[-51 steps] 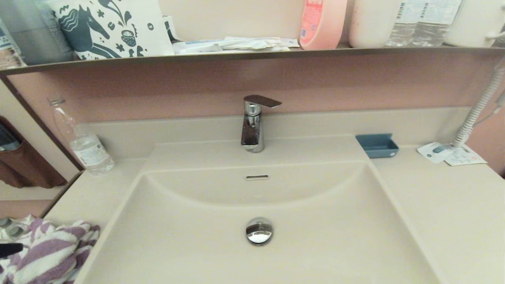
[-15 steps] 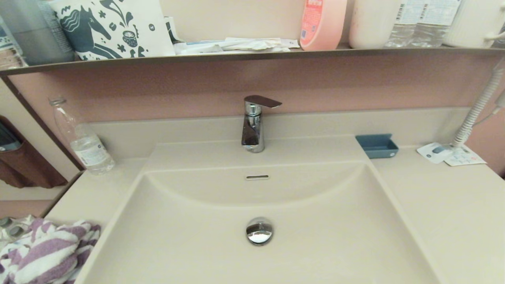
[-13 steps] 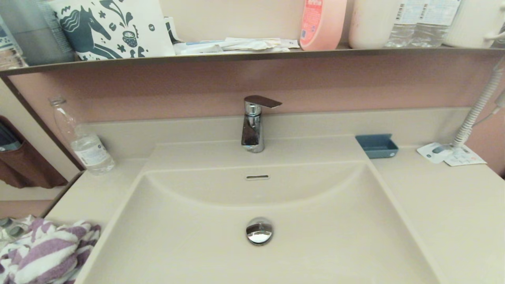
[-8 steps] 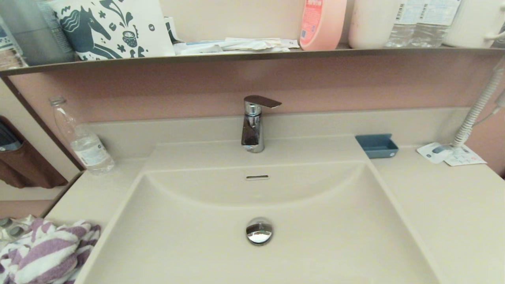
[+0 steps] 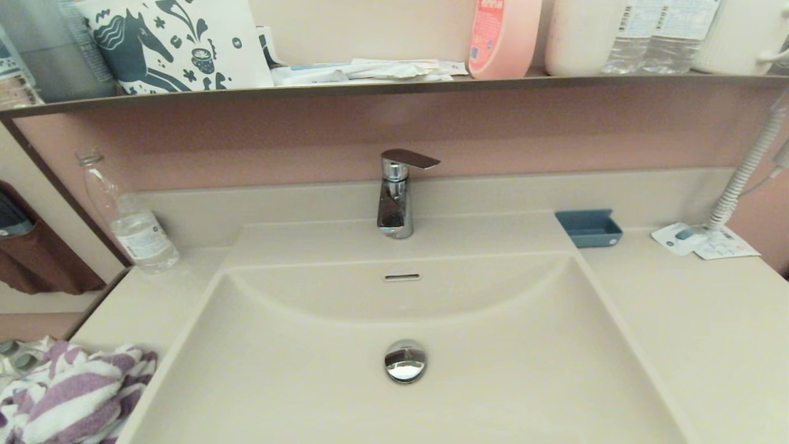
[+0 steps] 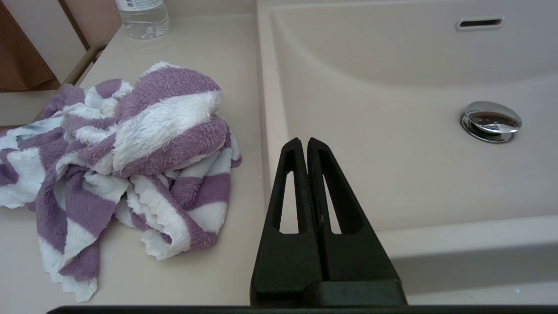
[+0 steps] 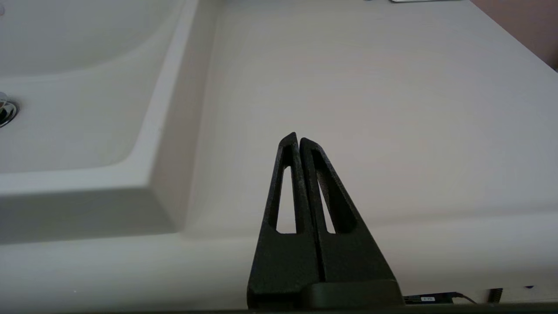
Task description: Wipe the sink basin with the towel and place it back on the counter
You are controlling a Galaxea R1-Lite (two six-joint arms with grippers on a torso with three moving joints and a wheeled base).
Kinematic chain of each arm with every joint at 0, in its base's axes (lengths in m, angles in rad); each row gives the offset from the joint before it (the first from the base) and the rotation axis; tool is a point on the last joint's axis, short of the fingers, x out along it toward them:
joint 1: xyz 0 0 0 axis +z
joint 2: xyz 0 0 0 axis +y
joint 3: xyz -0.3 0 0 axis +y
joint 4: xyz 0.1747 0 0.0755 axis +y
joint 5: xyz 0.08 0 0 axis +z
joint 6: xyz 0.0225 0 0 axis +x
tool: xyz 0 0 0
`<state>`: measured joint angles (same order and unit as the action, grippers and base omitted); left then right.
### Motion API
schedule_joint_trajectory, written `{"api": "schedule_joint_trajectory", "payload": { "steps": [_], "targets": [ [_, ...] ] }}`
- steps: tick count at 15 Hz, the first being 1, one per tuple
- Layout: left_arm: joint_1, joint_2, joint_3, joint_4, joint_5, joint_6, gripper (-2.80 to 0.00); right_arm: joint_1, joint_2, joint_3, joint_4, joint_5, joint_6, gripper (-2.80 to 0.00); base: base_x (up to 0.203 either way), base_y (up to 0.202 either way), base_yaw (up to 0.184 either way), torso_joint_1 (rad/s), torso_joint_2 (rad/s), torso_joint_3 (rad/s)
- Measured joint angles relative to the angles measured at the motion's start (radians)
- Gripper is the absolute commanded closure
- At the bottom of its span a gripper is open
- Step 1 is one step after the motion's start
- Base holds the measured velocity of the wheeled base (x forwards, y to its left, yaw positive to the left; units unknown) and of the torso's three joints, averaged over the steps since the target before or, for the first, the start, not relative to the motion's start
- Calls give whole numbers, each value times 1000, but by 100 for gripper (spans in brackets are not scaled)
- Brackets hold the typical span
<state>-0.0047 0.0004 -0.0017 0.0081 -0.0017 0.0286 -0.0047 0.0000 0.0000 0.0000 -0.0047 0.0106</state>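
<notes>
Towel (image 6: 126,148) bunched on bench (image 6: 244,65) left of basin (image 6: 392,165). Left pincer (image 6: 303,141) and right pincer (image 7: 296,137) closed, empty. Labels unreadable.

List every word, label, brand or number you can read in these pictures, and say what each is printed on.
No text can be read.
Water bottle on the counter: label print too small.
Pink bottle on the shelf: label blurred.
Two water bottles on the shelf: labels too small.
Leaflet on the counter: print too small.
Horse-print bag: pictures only, no words visible.
</notes>
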Motion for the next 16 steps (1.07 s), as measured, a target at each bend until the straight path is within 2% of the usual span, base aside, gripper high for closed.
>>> {"api": "schedule_joint_trajectory", "payload": {
  "steps": [16],
  "targets": [
    [0, 0, 0, 0, 2, -13, 0, 0, 0, 0, 0, -3, 0, 0, 0, 0, 0, 0, 0, 0]
  ]
}}
